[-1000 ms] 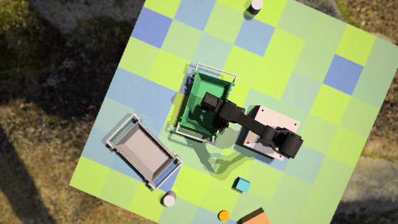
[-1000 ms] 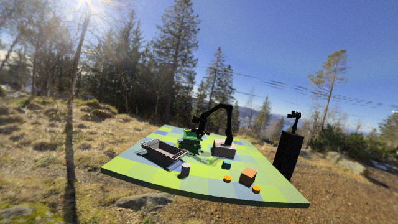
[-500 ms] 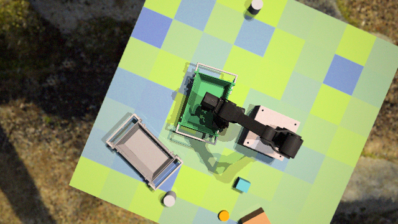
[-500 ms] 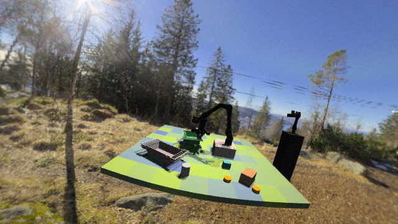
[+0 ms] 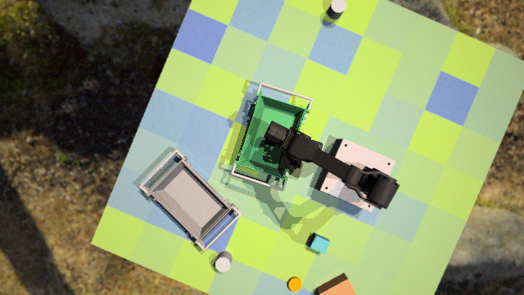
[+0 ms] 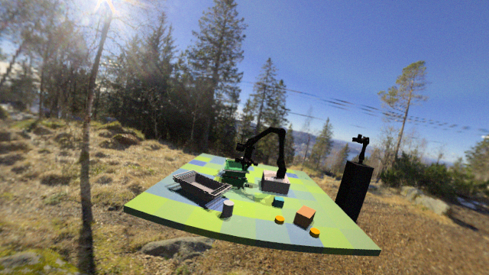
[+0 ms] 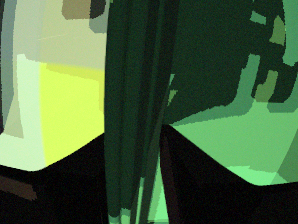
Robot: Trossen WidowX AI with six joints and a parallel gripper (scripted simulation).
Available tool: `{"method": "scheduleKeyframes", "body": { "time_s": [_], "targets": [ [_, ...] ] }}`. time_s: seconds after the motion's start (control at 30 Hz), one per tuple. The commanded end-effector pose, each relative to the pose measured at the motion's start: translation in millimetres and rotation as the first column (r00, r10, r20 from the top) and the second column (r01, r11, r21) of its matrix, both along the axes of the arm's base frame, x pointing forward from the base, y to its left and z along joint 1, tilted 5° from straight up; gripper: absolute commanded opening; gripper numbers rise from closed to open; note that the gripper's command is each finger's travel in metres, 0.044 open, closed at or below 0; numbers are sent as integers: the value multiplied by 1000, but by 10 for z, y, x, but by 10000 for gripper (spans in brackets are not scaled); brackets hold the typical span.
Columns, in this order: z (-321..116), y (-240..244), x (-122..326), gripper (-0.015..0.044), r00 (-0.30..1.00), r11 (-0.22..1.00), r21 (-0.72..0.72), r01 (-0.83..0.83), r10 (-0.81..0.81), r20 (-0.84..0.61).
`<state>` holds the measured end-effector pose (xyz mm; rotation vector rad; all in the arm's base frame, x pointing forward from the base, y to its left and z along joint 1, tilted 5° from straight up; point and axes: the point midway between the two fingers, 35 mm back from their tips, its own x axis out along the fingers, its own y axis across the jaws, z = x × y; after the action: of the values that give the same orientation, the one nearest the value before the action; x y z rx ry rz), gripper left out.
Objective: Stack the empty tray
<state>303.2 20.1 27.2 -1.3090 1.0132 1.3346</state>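
A green empty tray [image 5: 282, 115] [image 6: 234, 164] is above a second green tray [image 6: 234, 180], largely lined up with it. My gripper [image 5: 289, 163] [image 6: 247, 164] [image 7: 144, 131] is shut on the upper tray's long side wall, on the side toward the arm's base. The wall runs between the fingers in the wrist view. In the top view a pale wire bar [image 5: 286, 92] shows beyond the far end and another bar [image 5: 258, 181] at the near end. The lower tray's load and bars are hidden. I cannot tell whether the upper tray rests on those bars.
A grey empty tray [image 5: 192, 197] [image 6: 200, 184] with its bars out stands to the left. A white cylinder [image 5: 223, 262] [image 6: 228, 208], a teal block [image 5: 319, 243] [image 6: 278, 202], an orange disc [image 5: 295, 283] [image 6: 280, 219] and an orange-brown box [image 5: 339, 288] [image 6: 305, 217] stand toward the front.
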Motion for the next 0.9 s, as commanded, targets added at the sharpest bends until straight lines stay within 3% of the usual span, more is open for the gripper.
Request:
{"method": "scheduleKeyframes", "body": {
  "time_s": [0.0,0.87],
  "targets": [
    [-57,-4,-46,73,1000,1000,-5,1,-1,-25],
    [-52,0,-40,440,1000,1000,-2,-1,1,-22]
  ]
}}
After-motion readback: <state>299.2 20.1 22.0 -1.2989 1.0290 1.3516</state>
